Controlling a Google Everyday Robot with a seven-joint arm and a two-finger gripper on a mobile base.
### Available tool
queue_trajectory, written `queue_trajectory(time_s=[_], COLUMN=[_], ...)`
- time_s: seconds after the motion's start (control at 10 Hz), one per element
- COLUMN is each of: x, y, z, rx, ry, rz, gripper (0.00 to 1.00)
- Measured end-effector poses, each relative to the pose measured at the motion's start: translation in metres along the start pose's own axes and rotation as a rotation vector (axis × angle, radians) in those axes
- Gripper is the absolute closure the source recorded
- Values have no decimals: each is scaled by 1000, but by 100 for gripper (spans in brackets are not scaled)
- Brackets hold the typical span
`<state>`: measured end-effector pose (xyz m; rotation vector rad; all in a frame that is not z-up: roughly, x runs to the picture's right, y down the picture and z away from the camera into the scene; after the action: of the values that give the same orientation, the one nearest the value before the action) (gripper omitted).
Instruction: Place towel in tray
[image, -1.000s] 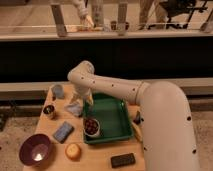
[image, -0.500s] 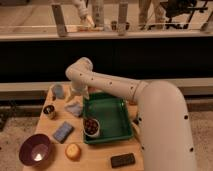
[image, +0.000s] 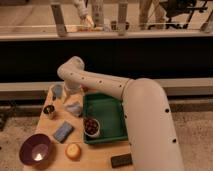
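Fingers (image: 70, 98) hover over the towel (image: 75, 109) beside the tray (image: 107, 117); they are open. Placement not yet done.

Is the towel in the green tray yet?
Out. The grey towel sits outside the green tray, over the wooden table, right by the gripper.

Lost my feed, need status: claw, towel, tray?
Claw just above towel. Towel on table beside green tray, not in it. Bowl sits at tray's front corner.
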<state>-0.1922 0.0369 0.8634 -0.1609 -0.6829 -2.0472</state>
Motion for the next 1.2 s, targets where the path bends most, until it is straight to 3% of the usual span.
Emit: queue_trajectory(time_s=[0.1, 0.3, 0.5, 0.6, 0.9, 1.2], x=[2, -1, -10, -12, -18, -27], y=[-3, -3, -11, -14, -20, -20], z=[5, 18, 52, 60, 67, 87], rx=[0, 14, 33, 38, 40, 49], ry=[-5, -19, -66, -80, -97, -71], rz=[-74, -128, -219, -243, -292, -285], gripper=[20, 20, 20, 20, 20, 20])
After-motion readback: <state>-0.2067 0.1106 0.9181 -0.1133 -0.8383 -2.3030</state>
